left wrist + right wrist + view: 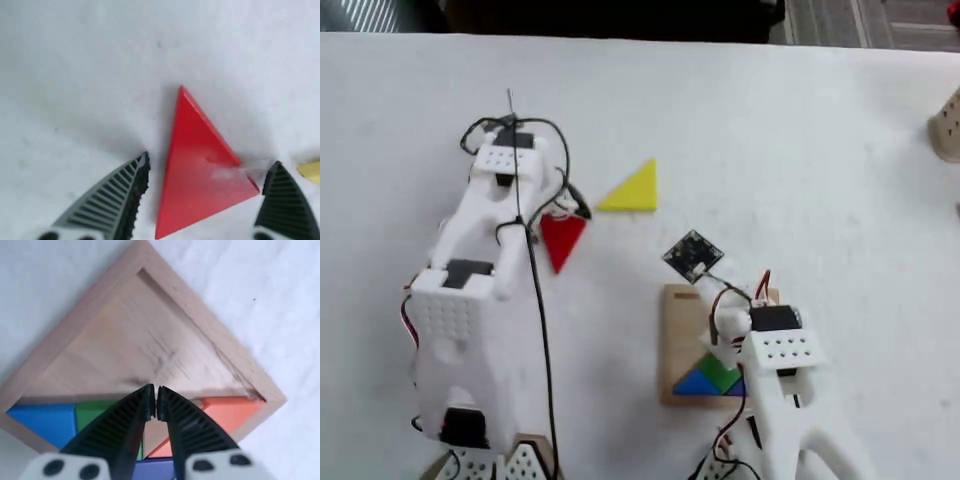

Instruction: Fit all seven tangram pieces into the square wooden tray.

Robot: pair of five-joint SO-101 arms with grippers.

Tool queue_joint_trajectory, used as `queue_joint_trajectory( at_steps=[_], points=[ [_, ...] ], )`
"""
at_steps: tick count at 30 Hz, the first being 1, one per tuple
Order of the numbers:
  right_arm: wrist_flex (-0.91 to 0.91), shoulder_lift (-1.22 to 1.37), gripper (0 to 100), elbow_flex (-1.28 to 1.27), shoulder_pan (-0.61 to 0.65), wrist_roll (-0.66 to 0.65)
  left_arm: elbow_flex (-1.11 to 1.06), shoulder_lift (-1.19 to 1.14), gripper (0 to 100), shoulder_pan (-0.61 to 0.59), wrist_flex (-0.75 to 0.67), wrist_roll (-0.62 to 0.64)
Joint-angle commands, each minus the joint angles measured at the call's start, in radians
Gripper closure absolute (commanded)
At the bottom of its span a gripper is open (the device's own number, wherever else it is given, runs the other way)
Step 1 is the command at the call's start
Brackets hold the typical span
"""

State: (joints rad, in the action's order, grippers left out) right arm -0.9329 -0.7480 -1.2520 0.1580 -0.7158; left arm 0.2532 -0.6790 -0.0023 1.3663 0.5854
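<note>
A red triangle (561, 240) (197, 170) lies flat on the white table, between the open fingers of my left gripper (207, 172) (568, 212). A yellow triangle (633, 189) (311, 170) lies just to its right. The square wooden tray (682, 345) (150, 340) sits near the front, holding blue (42, 420), green (720, 371) and orange (227, 412) pieces along one side; its other half is bare wood. My right gripper (153, 401) hangs shut over the tray, with nothing in it, just above the placed pieces.
A small black square part (693, 254) on a wire hovers above the tray's far edge. A perforated tan object (948, 125) stands at the right table edge. Cables trail along the left arm (480, 260).
</note>
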Motion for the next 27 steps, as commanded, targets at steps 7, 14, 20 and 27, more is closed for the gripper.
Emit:
queue_joint_trajectory(
  at_steps=[7, 14, 20, 27],
  points=[
    [0.015, -0.004, 97.8, 0.002, -0.002, -0.015, 0.003, 0.038, 65, 0.027, 0.025, -0.117],
    [0.016, -0.004, 97.8, -0.005, -0.002, -0.018, 0.008, 0.186, 64, 0.056, 0.038, -0.124],
    [0.016, -0.004, 97.8, -0.005, -0.002, -0.018, 0.008, 0.182, 64, 0.114, 0.034, -0.126],
    [0.016, -0.004, 97.8, -0.005, -0.002, -0.020, -0.046, 0.097, 65, 0.091, -0.040, -0.118]
  ],
)
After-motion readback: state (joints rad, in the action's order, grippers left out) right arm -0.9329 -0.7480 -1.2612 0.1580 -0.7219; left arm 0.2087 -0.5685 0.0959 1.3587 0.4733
